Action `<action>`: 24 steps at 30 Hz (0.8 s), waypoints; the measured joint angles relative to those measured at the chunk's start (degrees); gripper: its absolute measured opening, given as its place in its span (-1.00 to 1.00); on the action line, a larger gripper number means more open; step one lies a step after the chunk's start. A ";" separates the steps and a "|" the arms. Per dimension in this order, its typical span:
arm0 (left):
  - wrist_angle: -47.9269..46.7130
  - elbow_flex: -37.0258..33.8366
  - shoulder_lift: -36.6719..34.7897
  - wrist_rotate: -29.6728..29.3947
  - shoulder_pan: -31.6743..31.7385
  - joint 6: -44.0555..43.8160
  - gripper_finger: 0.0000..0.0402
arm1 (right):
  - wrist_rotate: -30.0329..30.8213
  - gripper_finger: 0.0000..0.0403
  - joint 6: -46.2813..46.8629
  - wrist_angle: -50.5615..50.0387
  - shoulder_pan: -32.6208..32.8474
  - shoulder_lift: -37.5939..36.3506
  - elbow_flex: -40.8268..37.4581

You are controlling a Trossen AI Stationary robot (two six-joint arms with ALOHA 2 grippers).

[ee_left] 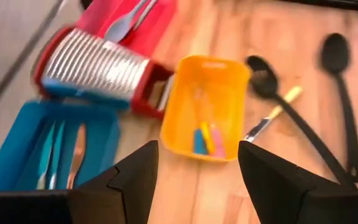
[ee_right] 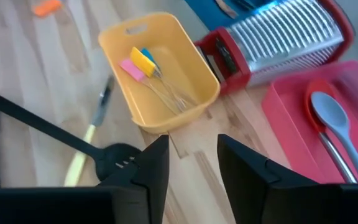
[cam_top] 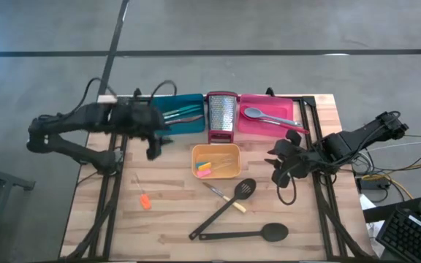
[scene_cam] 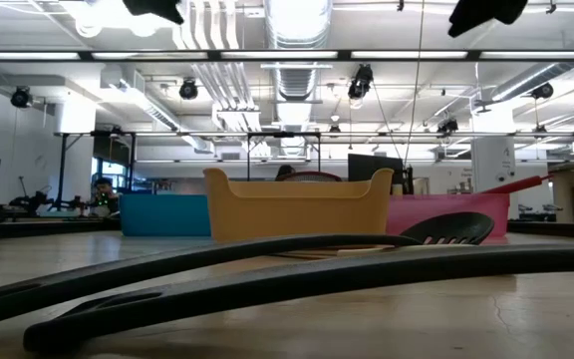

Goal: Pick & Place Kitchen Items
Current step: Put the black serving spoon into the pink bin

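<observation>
Kitchen items are all over my table right now, so here's the rundown from the front edge back. Closest to the front lies the long black spoon (cam_top: 243, 234), flat on the wood, with its bowl toward my right side. Crossing just above it is the black slotted spatula (cam_top: 225, 207), angled so the slotted head points toward the back right. A small knife with a yellow handle (cam_top: 224, 197) lies against that spatula, and over on my left side of the table a little orange piece (cam_top: 145, 201) sits on its own, well apart from everything else.

Next back is the orange tray (cam_top: 226, 173) in the middle, holding thin tools with pink, yellow and blue ends (ee_right: 138, 62). My right claw (cam_top: 280, 174) hangs just right of that tray, empty, fingers (ee_right: 148, 171) parted with a narrow gap between them. My left claw (cam_top: 153, 150) hovers near the back left, just in front of the teal tray (cam_top: 194, 104), also empty, fingers (ee_left: 129, 180) spread wide.

Along the back edge: the teal tray has a few thin colour-handled tools (cam_top: 182, 113) in it, the steel grater with a red base (cam_top: 221, 117) lies flat beside it, and the pink tray (cam_top: 283, 106) holds the grey spoon (cam_top: 263, 115) plus a red-handled thing (cam_top: 292, 126) poking over its rim.
</observation>
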 joint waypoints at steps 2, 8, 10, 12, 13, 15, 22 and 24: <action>2.63 -1.76 -0.76 -3.98 -5.42 0.00 0.12 | -0.14 -0.43 -1.93 2.53 0.00 0.00 0.02; 8.90 -9.31 -2.22 -17.71 -18.47 0.29 0.12 | -3.03 -0.53 -15.27 16.25 0.00 0.09 0.02; 10.76 -12.22 -2.35 -20.77 -21.06 0.28 0.12 | -4.93 -0.55 -21.01 21.45 0.00 0.47 0.04; 13.08 -15.36 -2.48 -22.49 -22.93 0.35 0.12 | -6.50 -0.58 -26.57 26.19 0.02 1.13 0.07; 14.81 -16.93 -2.52 -23.09 -23.43 0.54 0.12 | -7.30 -0.58 -28.91 28.02 0.02 1.76 0.07; 18.99 -20.11 -2.68 -24.48 -23.90 1.42 0.12 | -8.04 -0.58 -32.92 31.49 0.02 3.38 0.13; 32.00 -29.31 -3.44 -27.46 -23.94 5.13 0.12 | -8.04 -0.54 -34.01 29.33 0.31 12.47 3.61; 35.31 -31.33 -3.91 -27.62 -23.93 6.33 0.12 | -8.09 -0.56 -32.35 26.73 0.80 15.76 5.33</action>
